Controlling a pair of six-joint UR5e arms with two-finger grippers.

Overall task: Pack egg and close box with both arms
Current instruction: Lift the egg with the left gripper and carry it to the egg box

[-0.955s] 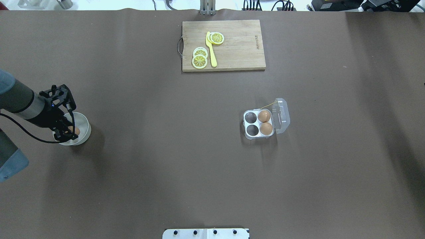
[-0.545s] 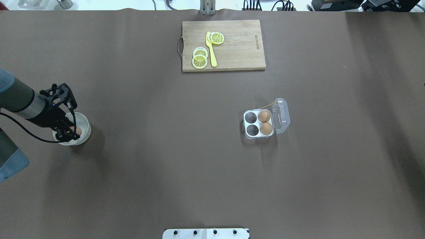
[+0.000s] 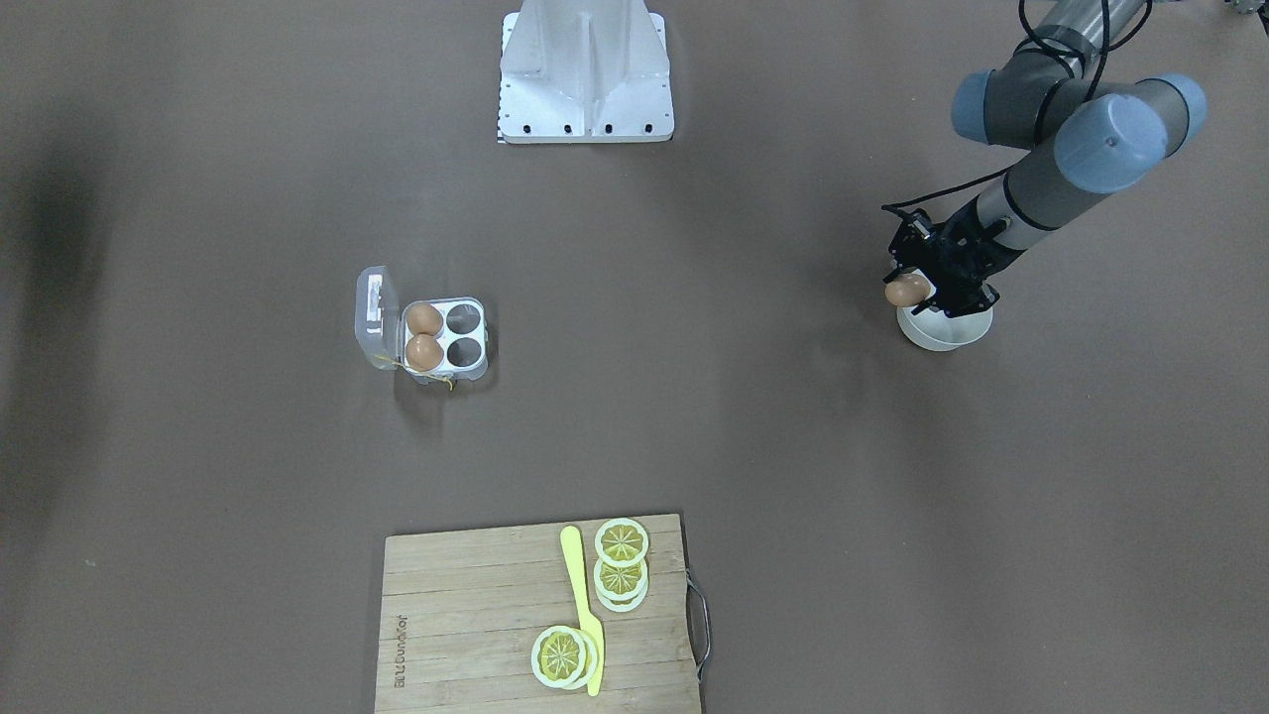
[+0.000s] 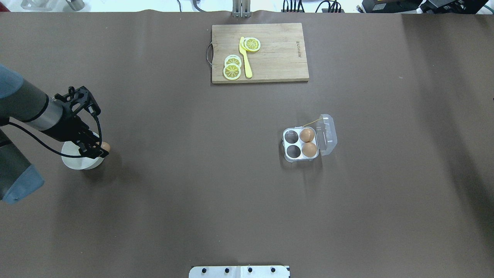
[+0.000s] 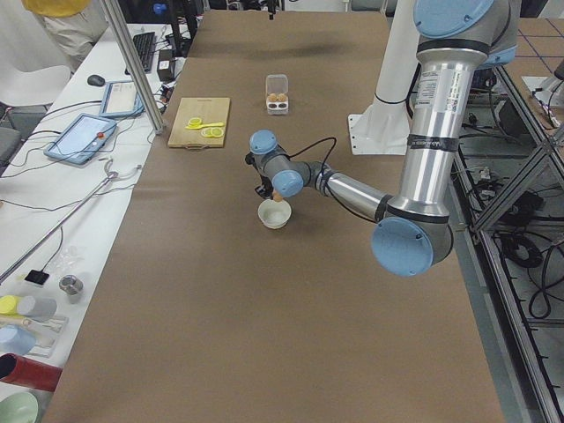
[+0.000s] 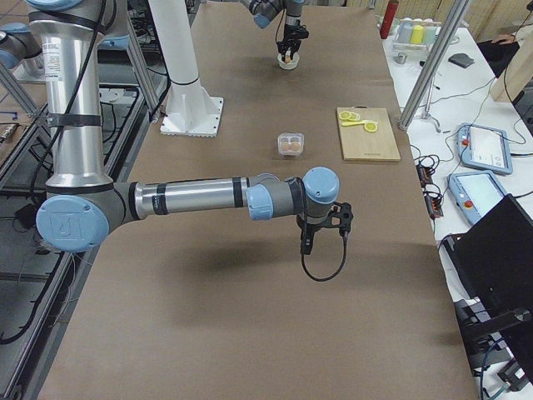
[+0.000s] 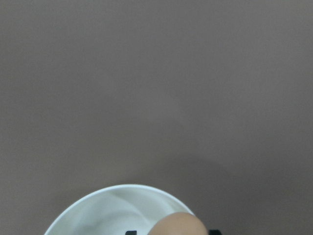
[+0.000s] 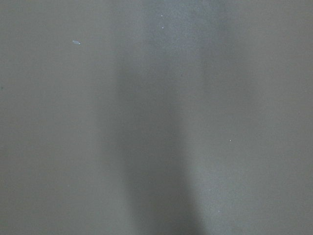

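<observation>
Table covering (image 8: 254, 122): plain grey-brown, fills the frame. Shadow band (image 8: 156, 147): broad, darker, runs top to bottom near centre. Specks (image 8: 76, 42): few, pale, tiny, upper left.

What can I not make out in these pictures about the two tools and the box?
The right tool: it cannot be seen in its own wrist view, which shows only the table.
The egg in the left tool: cut off by the bottom edge of the left wrist view.
The box: its label is too small to read in any view.
</observation>
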